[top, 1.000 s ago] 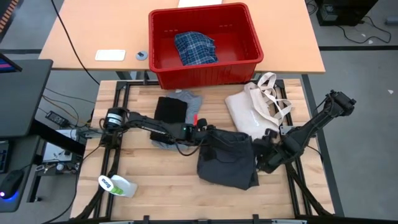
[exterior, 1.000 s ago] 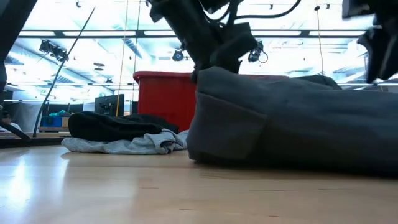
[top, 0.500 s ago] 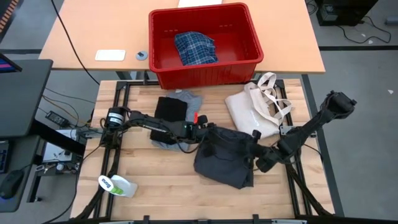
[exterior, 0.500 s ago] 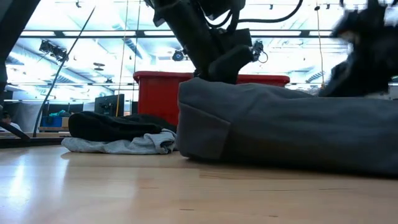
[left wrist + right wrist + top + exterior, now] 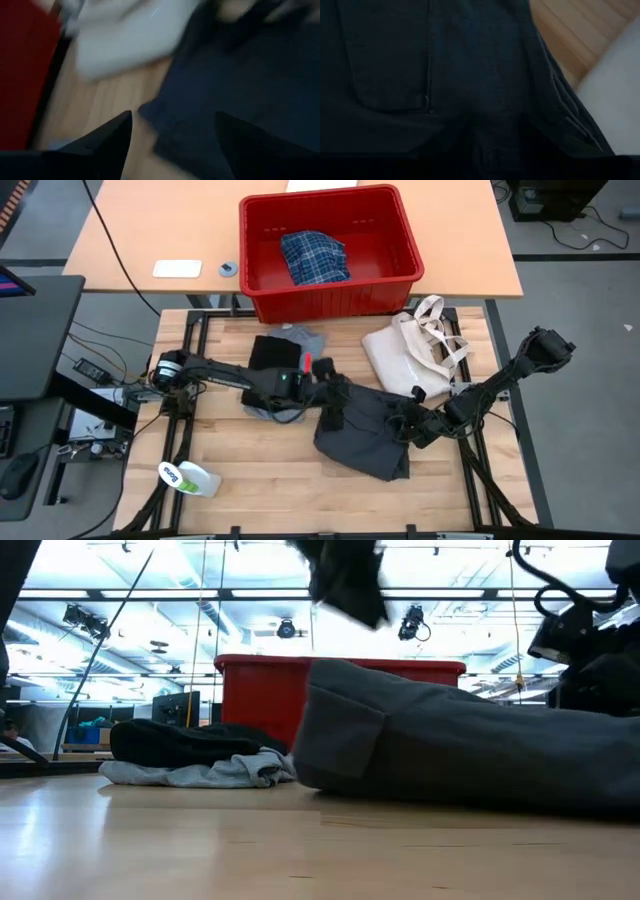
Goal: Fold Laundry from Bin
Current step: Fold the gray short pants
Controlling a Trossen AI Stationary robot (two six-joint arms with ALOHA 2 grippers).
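The dark garment [image 5: 362, 430] lies folded mid-bench, long axis running left-far to right-near. The left end effector [image 5: 331, 402] hangs spread above its left edge; the right end effector [image 5: 408, 427] sits at its right edge, grip state impossible to tell.

Left wrist view is motion-blurred: the dark grey garment [image 5: 250, 85], the cream tote bag [image 5: 125, 35] and the red bin [image 5: 25, 60] are only colour patches there.

Right wrist view: own fingers lost in shadow against the garment [image 5: 445, 75], grip state unreadable. High view: right gripper [image 5: 410, 426] sits on the garment edge, fingertips too small to resolve.

Low view: left gripper [image 5: 345, 575] blurred, cut off by top edge. The bin [image 5: 262, 690] is mostly hidden behind the garment [image 5: 450, 750]. Right edge crops the garment.

Plaid shirt [image 5: 313, 256]: crumpled, its shape unreadable.
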